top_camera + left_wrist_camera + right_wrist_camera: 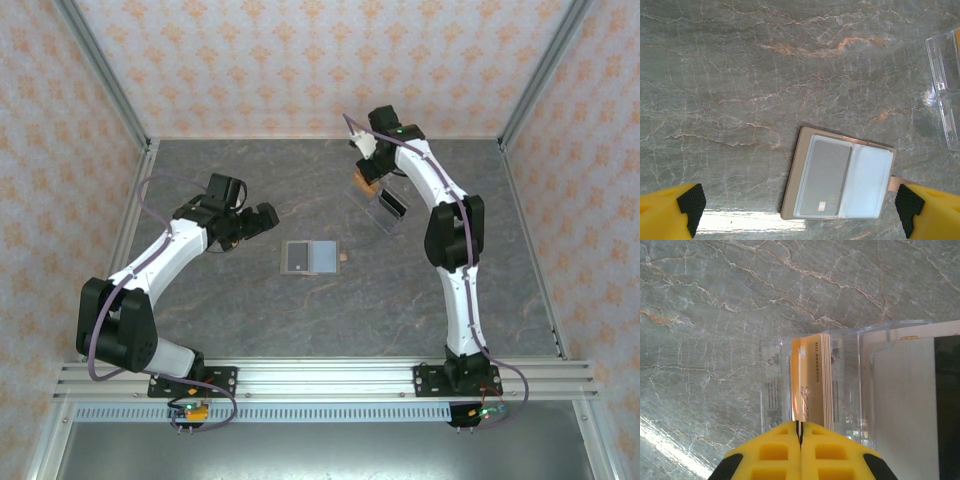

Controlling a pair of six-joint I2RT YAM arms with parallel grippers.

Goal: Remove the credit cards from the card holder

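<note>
The left gripper [799, 206] hangs with its jaws wide apart, holding nothing, at about 10 o'clock from the wallet [312, 258]. The wallet lies spread open and flat near the table's [250, 310] centre, apart from both grippers. In the left wrist view its left pocket shows what looks like a grey card [826, 179] marked VIP behind a clear window, and the right panel is pale and looks empty.

At 1 o'clock from the wallet, the right gripper [800, 426] is closed, apparently pinching the orange card [801, 385] by its near edge. That card stands on edge in the clear stand [775, 385].

The cards are probably light, stiff and slick. They are too thin to lift off a flat surface, so a pinch on an exposed short edge looks like the best hold. The wallet is light and soft. It would likely slide or fold when a card is drawn, so it needs pinning down.

The table top is a smooth grey, stone-patterned sheet with some glare. Patterned pink walls [300, 60] enclose it at 9, 12 and 3 o'clock.
</note>
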